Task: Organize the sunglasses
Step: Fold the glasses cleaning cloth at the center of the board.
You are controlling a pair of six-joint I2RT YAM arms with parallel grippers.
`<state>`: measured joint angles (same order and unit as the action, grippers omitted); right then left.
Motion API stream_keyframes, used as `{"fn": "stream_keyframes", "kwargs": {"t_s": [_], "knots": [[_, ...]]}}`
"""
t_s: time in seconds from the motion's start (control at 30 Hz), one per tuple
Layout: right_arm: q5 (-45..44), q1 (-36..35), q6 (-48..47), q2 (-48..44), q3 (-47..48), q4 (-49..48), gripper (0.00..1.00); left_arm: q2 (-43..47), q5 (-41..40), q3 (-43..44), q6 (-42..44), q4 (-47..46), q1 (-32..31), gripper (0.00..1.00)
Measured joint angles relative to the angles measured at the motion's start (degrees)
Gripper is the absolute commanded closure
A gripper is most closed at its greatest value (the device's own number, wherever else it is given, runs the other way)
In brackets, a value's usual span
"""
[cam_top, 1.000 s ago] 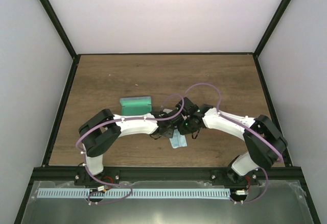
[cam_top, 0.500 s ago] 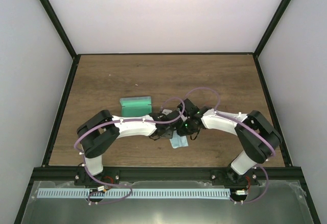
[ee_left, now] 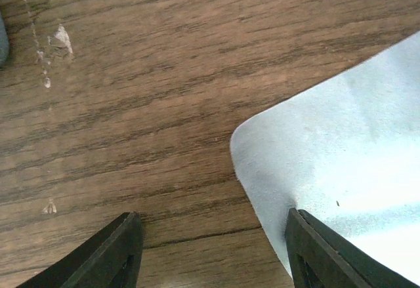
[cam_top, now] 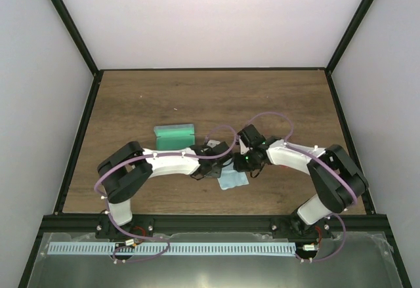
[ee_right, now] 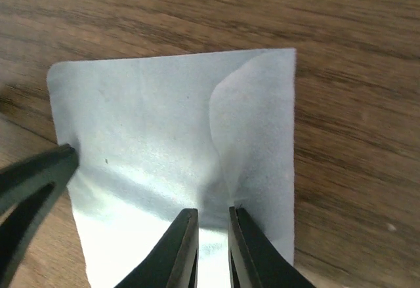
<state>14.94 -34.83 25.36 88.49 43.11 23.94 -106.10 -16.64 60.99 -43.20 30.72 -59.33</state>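
Pinch on cloth [ee_right: 151,124]; sunglasses not visible in any view.
Right claw [ee_right: 211,221] nips a raised cloth fold; left claw [ee_left: 211,229] gapes alongside, one fingertip [ee_left: 308,252] on the cloth's edge.

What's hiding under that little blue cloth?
Around the cloth bare wooden table and a green case show. The right claw pinches up a fold at its back right. Whatever lies beneath is covered; the cloth sits mostly flat, so I cannot tell.

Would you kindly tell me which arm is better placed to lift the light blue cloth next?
Right, probably. The right arm's fingers are nearly shut on a raised fold of the cloth, while the left arm's fingers stand partly open, only one touching the cloth's edge.
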Motion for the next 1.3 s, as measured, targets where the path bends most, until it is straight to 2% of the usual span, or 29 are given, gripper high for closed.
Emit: {"fn": "stream_keyframes", "kwargs": {"t_s": [0.43, 0.83, 1.0, 1.17, 1.3], "knots": [[-5.79, 0.26, -0.22, -2.80, -0.68, 4.83, 0.81, 0.07, -0.15, 0.00, -0.07, 0.09, 0.57, 0.38], [-9.94, 0.42, -1.68, -5.25, 2.69, 8.79, 0.79, 0.42, -0.15, -0.02, -0.09, 0.07, 0.59, 0.38], [-5.33, 0.57, -2.93, -5.64, 3.26, 8.37, 0.88, 0.46, -0.13, 0.02, -0.07, 0.09, 0.59, 0.38], [1.68, 0.57, -2.80, -4.57, 2.73, 5.42, 0.90, 0.26, 0.20, 0.52, -0.04, 0.68, 0.74, 0.38], [3.43, 0.57, -2.97, -0.72, 1.70, 3.78, 0.90, 0.26, 0.35, 0.66, -0.02, 0.87, 0.83, 0.38]]}}
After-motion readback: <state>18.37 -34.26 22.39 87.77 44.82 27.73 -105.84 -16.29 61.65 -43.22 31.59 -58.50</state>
